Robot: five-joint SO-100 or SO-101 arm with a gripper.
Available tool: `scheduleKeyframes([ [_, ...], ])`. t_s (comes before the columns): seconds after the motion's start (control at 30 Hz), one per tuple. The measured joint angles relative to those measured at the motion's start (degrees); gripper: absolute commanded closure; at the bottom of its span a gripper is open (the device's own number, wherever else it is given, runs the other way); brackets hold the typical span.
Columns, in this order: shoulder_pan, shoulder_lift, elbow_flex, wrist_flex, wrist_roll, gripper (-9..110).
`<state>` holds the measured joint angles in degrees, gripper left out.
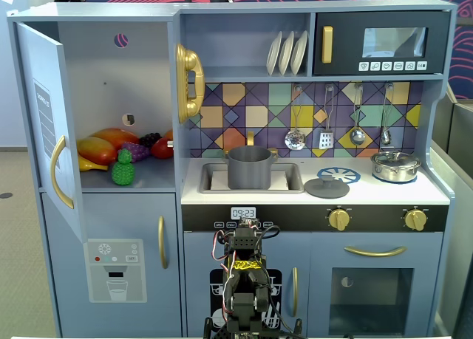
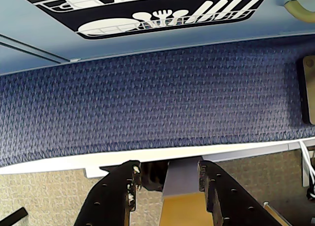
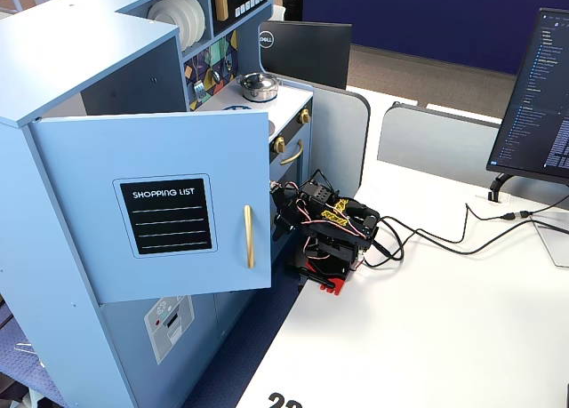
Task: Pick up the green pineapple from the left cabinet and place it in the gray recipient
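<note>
Table (image 3: 427, 328): we are seeing white, arm folded at its near edge.
Green pineapple (image 1: 123, 169): sitting bumpy in left cabinet (image 1: 140, 73).
End effector (image 2: 167, 179): gaping, empty.

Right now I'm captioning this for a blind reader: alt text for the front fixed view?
A green pineapple sits at the front of the open left cabinet beside other toy fruit. The gray recipient stands in the sink, and the folded arm's gripper rests low, below the counter.

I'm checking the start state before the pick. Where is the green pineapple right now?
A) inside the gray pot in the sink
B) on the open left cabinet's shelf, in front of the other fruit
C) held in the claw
B: the green pineapple sits on the left cabinet shelf.
</note>
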<state>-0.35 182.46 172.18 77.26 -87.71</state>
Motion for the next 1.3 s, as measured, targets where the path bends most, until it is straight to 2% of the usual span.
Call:
scheduleKeyframes([
  [0.43, -0.6, 0.0, 0.1, 0.1, -1.6, 101],
  [0.53, -7.6, -0.3, 0.1, -2.0, 0.7, 101],
  [0.6, -15.5, -1.7, -0.5, -8.9, 5.5, 101],
  [0.7, -28.7, -5.0, -2.6, -27.2, 8.8, 101],
  [0.8, -41.8, -12.9, -8.0, -49.2, 3.7, 101],
  [0.9, -51.4, -20.4, -17.1, -62.3, -0.3, 92],
  [1.1, -55.4, -37.2, -36.3, -73.2, -2.8, 81],
  [1.3, -54.4, -49.0, -44.6, -78.6, -4.0, 68],
])
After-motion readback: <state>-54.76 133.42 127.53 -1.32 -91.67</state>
